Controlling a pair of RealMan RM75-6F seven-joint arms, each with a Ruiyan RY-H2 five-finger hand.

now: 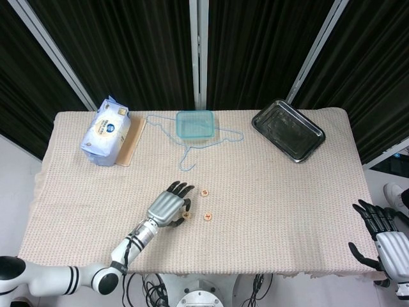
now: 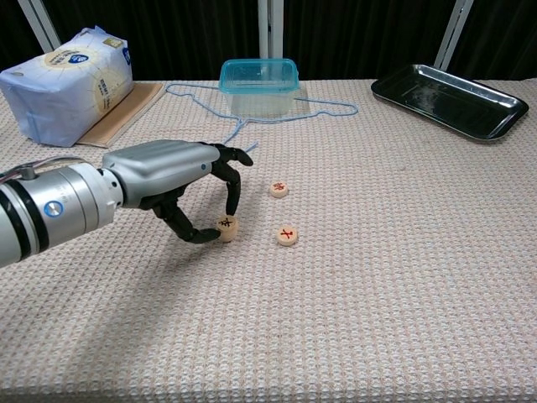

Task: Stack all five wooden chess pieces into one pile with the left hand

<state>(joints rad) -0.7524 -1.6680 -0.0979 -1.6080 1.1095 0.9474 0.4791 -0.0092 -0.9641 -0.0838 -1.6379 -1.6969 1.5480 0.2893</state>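
The left robot hand (image 2: 180,180) arches over a small pile (image 2: 226,227) of wooden chess pieces on the cloth-covered surface (image 2: 403,277), thumb and a fingertip closed on its sides, so it grips the pile's top piece. In the chest view the pile looks thicker than a single disc, marked face up, but the fingers cover its edge and I cannot tell how many pieces it contains.

2 pieces lie loose and flat: one (image 2: 287,235) just right of the pile, another (image 2: 279,189) a little further back. Both are apart from the pile and from each other. In the head view they show as 2 small discs (image 1: 208,217) and (image 1: 204,192), with the pile mostly under the left robot hand (image 1: 167,207).

Judging from this, the task is partly done: if the pile holds 3, then 2 pieces remain to be added; that count is a guess, since only 3 spots with pieces are visible and 5 are named.

The right robot hand (image 1: 383,240) hangs off the near right corner of the surface, fingers spread, holding nothing. It shows only in the head view, partly cut by the frame.

The marks on the pieces are too small to read. The far side of the pile is hidden by the fingers in both views.
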